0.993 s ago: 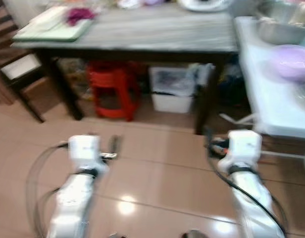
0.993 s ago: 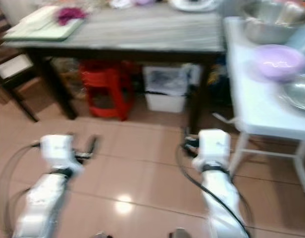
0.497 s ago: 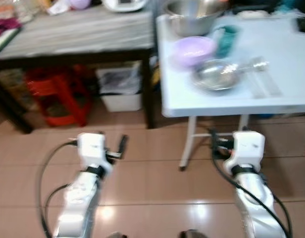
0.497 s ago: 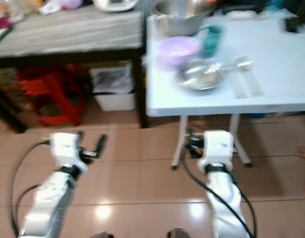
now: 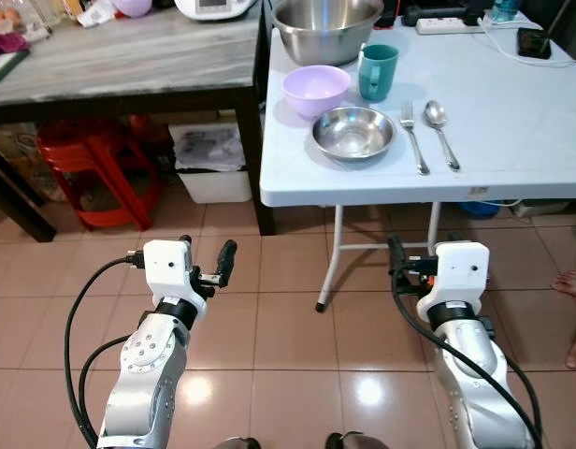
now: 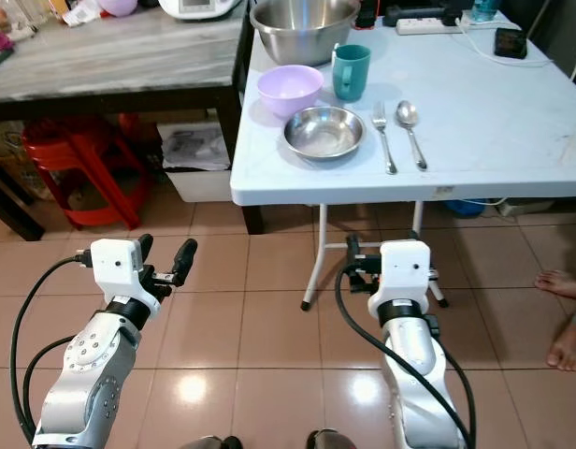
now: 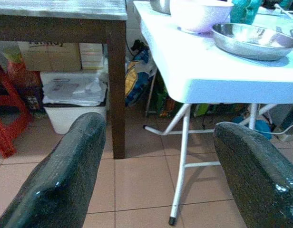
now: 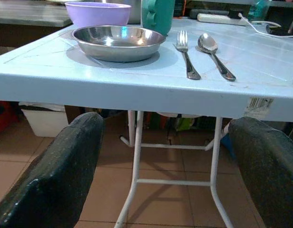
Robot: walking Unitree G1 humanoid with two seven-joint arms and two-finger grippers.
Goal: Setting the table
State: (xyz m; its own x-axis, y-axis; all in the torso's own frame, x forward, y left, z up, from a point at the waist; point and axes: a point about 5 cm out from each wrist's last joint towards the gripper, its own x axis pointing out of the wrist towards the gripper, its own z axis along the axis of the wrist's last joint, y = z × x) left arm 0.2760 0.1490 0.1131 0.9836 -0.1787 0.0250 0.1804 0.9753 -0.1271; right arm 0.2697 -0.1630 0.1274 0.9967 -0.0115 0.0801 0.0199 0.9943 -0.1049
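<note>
On the white folding table (image 5: pixel 512 122) a shallow steel dish (image 5: pixel 353 133) sits near the front left edge. A fork (image 5: pixel 414 136) and a spoon (image 5: pixel 440 131) lie side by side just right of it. Behind the dish stand a purple bowl (image 5: pixel 315 90) and a teal mug (image 5: pixel 377 71), with a large steel mixing bowl (image 5: pixel 327 26) farther back. Both arms are held at about table height over the tiled floor, short of the table. My left gripper (image 5: pixel 206 254) is open and holds nothing. In the right wrist view my right gripper (image 8: pixel 165 156) is open and holds nothing, facing the table's front edge.
A dark table with a grey top (image 5: pixel 129 56) adjoins the white one on the left, with a red stool (image 5: pixel 92 168) and a white box (image 5: pixel 213 168) beneath it. A power strip (image 5: pixel 452 23) and a phone (image 5: pixel 534 42) lie at the back. A person's bare foot (image 5: pixel 573 285) is at far right.
The camera has swung right, from the dark table to the white folding table, and the blur has cleared. Both arms keep the same pose, grippers open.
</note>
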